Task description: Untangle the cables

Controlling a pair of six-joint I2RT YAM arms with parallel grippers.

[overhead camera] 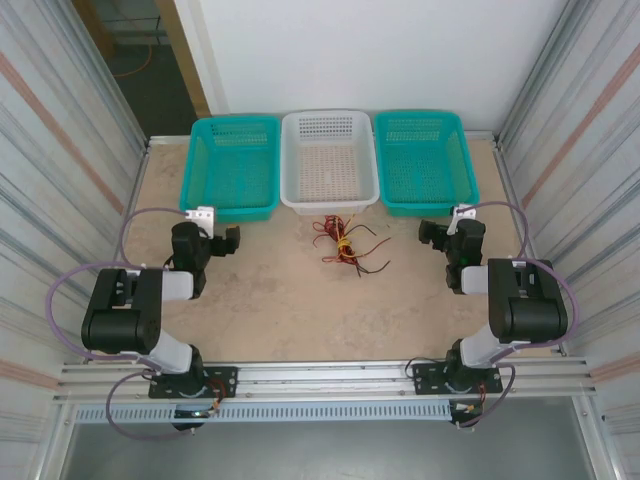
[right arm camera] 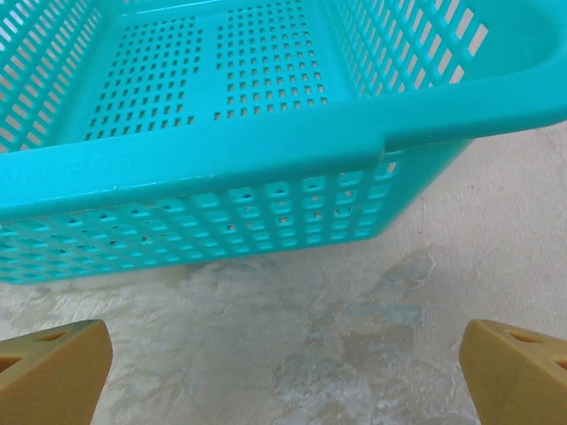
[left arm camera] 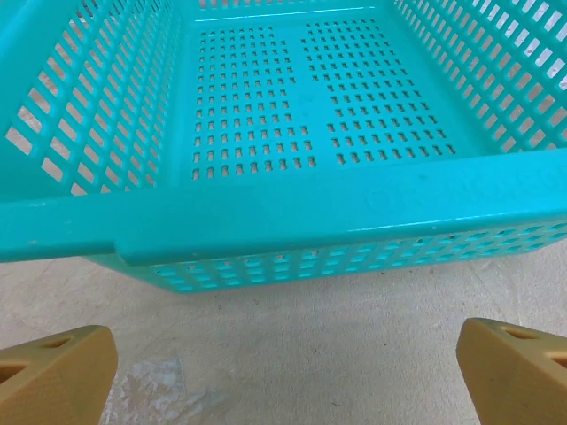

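The desk (overhead camera: 280, 310), a pale, mottled, stone-like surface, was bounded at both sides by ribbed metal walls (overhead camera: 60, 150) and at the near edge by an aluminium rail (overhead camera: 320, 378). Its middle was left largely open.

Three rectangular plastic baskets were lined up side by side along the far edge: the left teal basket (overhead camera: 232, 210), the white basket (overhead camera: 330, 203) and the right teal basket (overhead camera: 428, 205). Each was perforated in the floor, slotted in the walls and finished with a thick, smooth rim.

The left claw (left arm camera: 283, 376) was held low, just short of the left teal basket's near rim, with its ochre fingertips (left arm camera: 53, 376) spread wide and bare desk seen between them. The right claw (right arm camera: 283, 376) was likewise spread wide, holding nothing, before the right teal basket.

The cables (overhead camera: 343, 243), thin red, yellow and black wires, were seen lying in a loose knotted bundle on the desk just in front of the white basket. They lay between the two arms and apart from both claws, with several ends splayed outward.
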